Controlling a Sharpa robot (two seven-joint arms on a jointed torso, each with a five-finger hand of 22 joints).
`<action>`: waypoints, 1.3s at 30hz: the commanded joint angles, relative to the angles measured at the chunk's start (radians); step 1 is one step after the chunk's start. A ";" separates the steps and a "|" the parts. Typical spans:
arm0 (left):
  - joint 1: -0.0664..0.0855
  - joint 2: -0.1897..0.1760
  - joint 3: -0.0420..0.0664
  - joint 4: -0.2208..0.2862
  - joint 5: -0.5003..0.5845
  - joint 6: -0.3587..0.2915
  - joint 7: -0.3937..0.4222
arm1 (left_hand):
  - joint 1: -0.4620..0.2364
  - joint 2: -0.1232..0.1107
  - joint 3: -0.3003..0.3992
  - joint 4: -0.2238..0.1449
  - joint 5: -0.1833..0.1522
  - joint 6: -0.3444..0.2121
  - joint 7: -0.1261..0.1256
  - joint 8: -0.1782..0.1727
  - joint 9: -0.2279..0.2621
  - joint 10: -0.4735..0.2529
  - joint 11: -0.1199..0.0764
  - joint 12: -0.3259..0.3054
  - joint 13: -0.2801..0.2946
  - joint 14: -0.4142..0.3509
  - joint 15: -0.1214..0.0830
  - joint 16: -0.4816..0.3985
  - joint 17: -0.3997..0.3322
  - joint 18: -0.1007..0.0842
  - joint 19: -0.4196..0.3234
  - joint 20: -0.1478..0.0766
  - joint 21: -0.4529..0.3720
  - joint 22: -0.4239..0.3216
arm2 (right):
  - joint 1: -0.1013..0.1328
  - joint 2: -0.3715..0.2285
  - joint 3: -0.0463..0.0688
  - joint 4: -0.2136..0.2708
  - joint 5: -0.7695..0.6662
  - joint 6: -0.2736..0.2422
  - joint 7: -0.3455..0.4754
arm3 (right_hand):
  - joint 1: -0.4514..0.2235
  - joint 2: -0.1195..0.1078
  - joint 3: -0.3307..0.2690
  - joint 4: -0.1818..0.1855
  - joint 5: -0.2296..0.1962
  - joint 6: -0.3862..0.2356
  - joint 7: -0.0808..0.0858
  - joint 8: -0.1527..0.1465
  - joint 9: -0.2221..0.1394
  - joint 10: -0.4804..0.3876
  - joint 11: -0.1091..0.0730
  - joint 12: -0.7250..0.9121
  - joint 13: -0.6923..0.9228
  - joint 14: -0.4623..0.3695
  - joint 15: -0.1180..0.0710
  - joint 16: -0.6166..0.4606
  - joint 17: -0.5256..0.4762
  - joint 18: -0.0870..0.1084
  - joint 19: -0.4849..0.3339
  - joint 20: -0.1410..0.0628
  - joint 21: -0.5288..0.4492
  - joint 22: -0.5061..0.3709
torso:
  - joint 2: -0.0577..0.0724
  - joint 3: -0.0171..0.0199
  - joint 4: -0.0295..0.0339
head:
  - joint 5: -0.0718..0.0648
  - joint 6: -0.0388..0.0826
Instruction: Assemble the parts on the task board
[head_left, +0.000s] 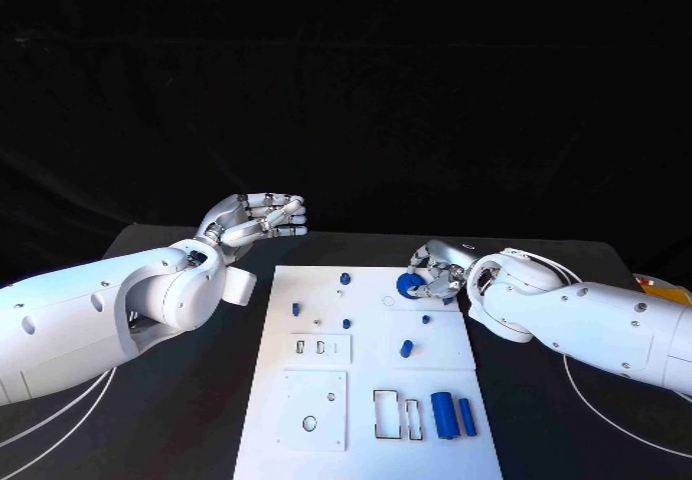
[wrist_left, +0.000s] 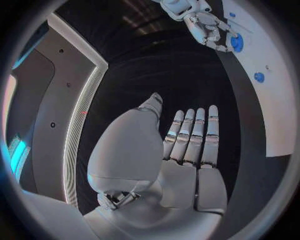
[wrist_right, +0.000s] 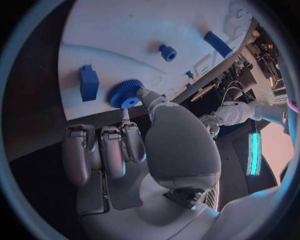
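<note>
Fingers of left hand (head_left: 260, 220) close together, nothing held, hovering mid-left of frame off the task board (head_left: 325, 400). Center: several small blue pegs (head_left: 348, 324) stand in the board, two blue cylinders (head_left: 451, 414) lie loose lower right, so prob. more left than done. Right hand (head_left: 437, 270) at board's upper-right edge, thumb + finger touching blue gear (head_left: 410, 286); can't tell if gripped or seated.
</note>
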 joint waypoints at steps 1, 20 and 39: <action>0.001 0.001 0.001 0.001 0.004 0.004 0.011 | 0.006 0.002 -0.006 0.000 0.001 0.006 0.060 0.005 0.002 0.000 0.000 -0.001 0.001 0.009 0.000 -0.004 -0.001 0.003 0.007 -0.002 -0.002 0.001 | -0.006 0.000 -0.003 -0.005 -0.015 0.009 -0.009 | 0.008 0.021 0.022 -0.002 -0.013 0.015 0.002 0.006 0.001 0.010 0.000 0.012 0.116 0.088 0.009 0.005 0.181 -0.019 0.037 0.003 0.007 0.167 | 0.000 0.0003 -0.0007 | 0.001 -0.001; 0.001 0.005 0.001 -0.005 0.004 0.011 0.008 | 0.006 0.003 -0.006 0.000 0.001 0.009 0.062 0.006 0.002 0.001 0.000 0.000 0.001 0.012 -0.001 -0.004 -0.002 0.004 0.009 -0.002 -0.002 0.001 | -0.010 -0.018 -0.003 0.056 -0.136 -0.173 0.013 | 0.015 0.018 0.123 -0.046 0.013 0.098 -0.025 0.039 0.025 0.060 -0.023 0.081 0.186 0.092 -0.010 0.010 0.202 -0.030 0.065 -0.014 0.036 0.208 | -0.001 0.0001 0.0004 | -0.001 0.004; 0.001 0.017 0.001 -0.004 0.004 0.014 0.008 | 0.006 0.003 -0.006 0.000 0.001 0.009 0.062 0.006 0.002 0.001 0.000 0.000 0.001 0.012 -0.001 -0.004 -0.002 0.004 0.009 -0.002 -0.002 0.001 | -0.009 0.088 -0.009 0.157 -0.312 -0.235 -0.048 | 0.009 0.013 0.131 -0.049 0.019 0.099 -0.026 0.038 0.027 0.064 -0.024 0.086 0.190 0.094 -0.011 0.012 0.208 -0.033 0.073 -0.015 0.045 0.218 | 0.001 -0.0003 0.0029 | 0.002 0.009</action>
